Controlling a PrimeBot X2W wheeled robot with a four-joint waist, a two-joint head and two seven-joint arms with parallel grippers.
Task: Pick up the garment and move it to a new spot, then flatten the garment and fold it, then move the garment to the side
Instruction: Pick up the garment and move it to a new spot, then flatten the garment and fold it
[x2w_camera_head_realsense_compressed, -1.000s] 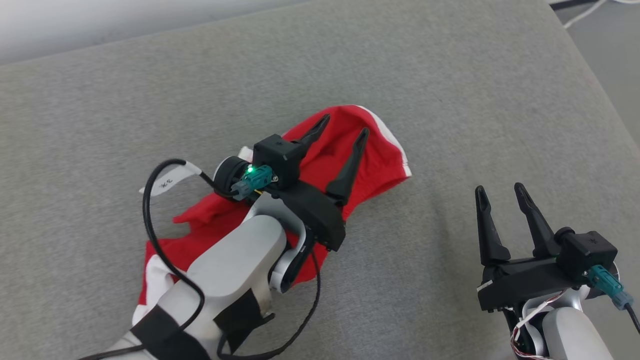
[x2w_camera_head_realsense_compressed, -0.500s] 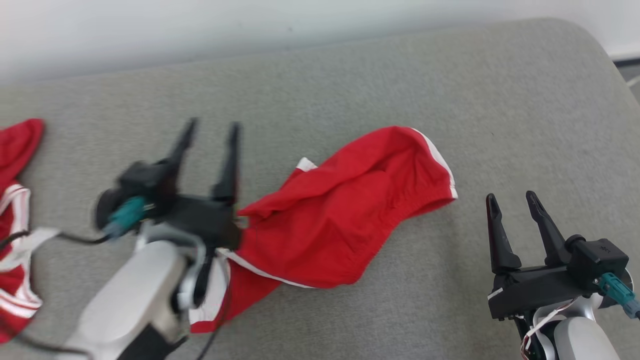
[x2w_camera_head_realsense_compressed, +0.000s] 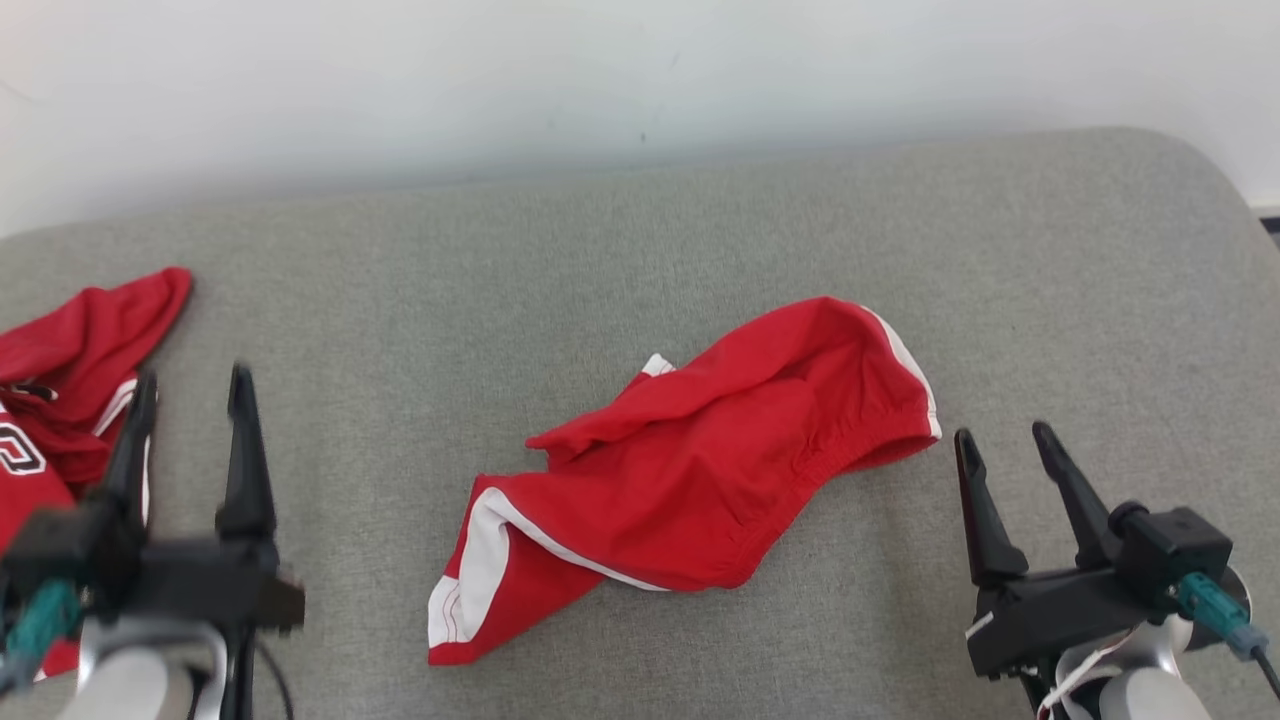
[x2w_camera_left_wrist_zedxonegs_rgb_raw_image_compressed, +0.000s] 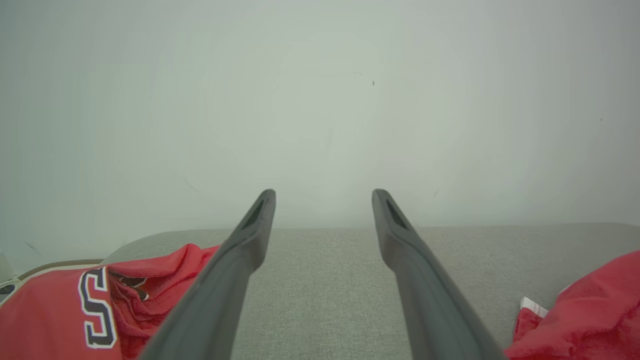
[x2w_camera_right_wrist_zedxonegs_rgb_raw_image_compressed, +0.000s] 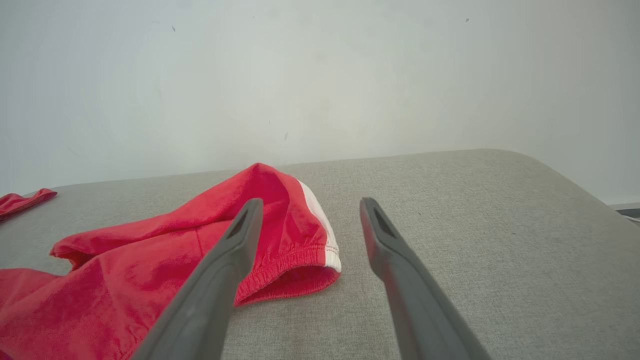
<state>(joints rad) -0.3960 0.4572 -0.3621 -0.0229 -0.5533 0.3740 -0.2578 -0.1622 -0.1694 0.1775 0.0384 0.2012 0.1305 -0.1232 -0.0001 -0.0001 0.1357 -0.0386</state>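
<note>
A pale wall (x2w_camera_head_realsense_compressed: 640, 80) backs a grey fabric cushion (x2w_camera_head_realsense_compressed: 500, 270). Crumpled red cloth shorts with white side stripes (x2w_camera_head_realsense_compressed: 700, 470) lie at the cushion's middle. A red lettered jersey (x2w_camera_head_realsense_compressed: 60, 340) lies at its left edge. The left gripper (x2w_camera_head_realsense_compressed: 190, 385), by the jersey, and the right gripper (x2w_camera_head_realsense_compressed: 1000, 432), just right of the shorts, have their jaws released and empty.

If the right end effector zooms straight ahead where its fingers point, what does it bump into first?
Probably the white wall behind the gray cushion. The right end effector points across bare cushion, open, with the red shorts just beside it. One finger might brush their waistband, but depth is hard to judge.
</note>
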